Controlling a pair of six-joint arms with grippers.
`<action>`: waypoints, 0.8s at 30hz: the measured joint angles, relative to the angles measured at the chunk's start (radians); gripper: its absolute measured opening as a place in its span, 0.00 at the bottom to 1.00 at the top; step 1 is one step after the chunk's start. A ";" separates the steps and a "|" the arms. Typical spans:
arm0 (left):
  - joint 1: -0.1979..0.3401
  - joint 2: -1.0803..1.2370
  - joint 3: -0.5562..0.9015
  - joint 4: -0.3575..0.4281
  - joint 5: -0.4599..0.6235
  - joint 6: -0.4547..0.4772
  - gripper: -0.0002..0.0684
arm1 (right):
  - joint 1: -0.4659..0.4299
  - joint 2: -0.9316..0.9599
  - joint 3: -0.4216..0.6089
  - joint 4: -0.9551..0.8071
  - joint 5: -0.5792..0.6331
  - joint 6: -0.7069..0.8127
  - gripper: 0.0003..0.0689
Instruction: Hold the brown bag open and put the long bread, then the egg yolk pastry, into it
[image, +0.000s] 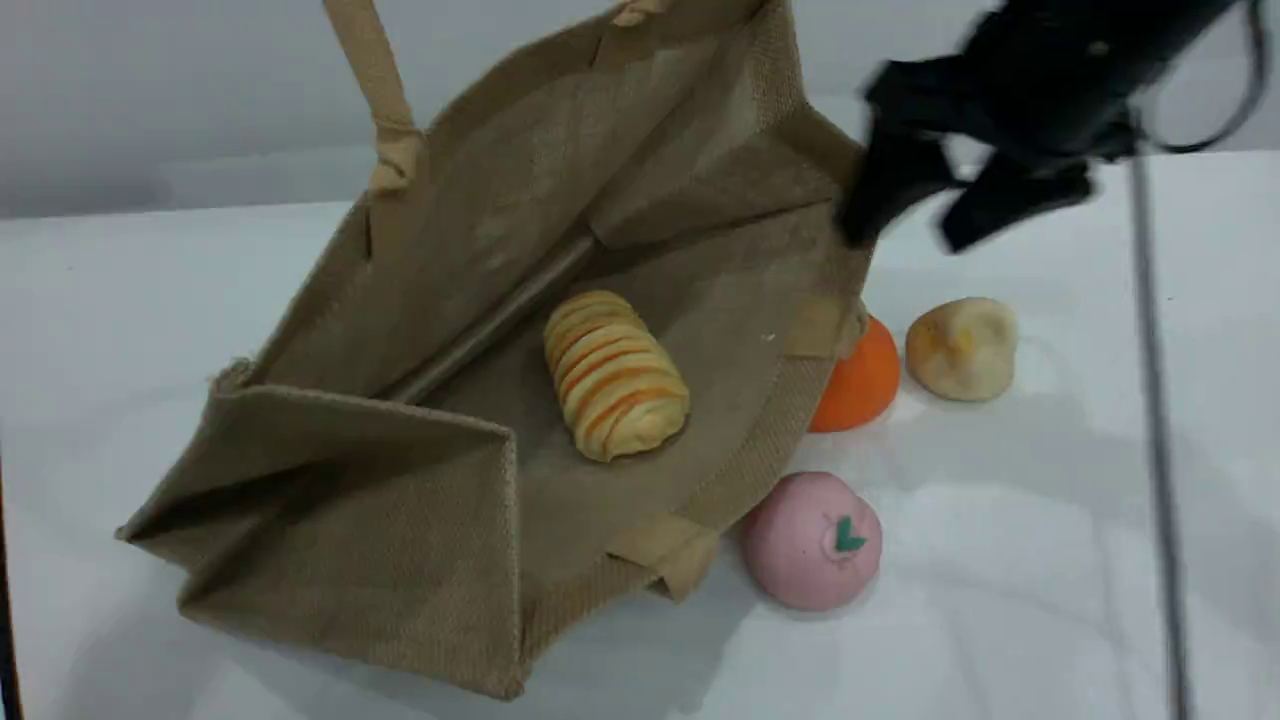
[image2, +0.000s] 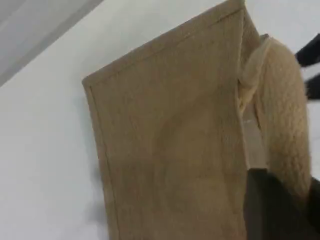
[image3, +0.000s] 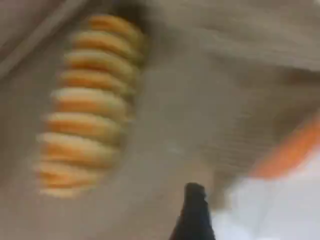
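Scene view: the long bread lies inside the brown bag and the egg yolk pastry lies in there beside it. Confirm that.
Not quite. The long bread does lie inside the brown bag, but the egg yolk pastry is outside it, on the table beside the orange fruit. The scene view shows this.

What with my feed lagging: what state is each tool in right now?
Left tool: shut on the handle of the brown bag.
Right tool: open, holding nothing.

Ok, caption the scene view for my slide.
Long bread lies in the open brown bag; right gripper, fingers open, hovers by its rim; egg yolk pastry outside.
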 joint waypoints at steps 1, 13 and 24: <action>0.000 0.000 0.000 0.000 0.000 -0.001 0.13 | -0.020 0.005 0.000 -0.046 -0.011 0.038 0.74; 0.000 0.000 0.000 0.000 0.000 -0.001 0.13 | -0.053 0.158 0.000 -0.030 -0.135 0.053 0.74; 0.000 0.000 0.000 -0.002 0.000 -0.014 0.13 | -0.048 0.223 0.000 0.070 -0.263 -0.026 0.74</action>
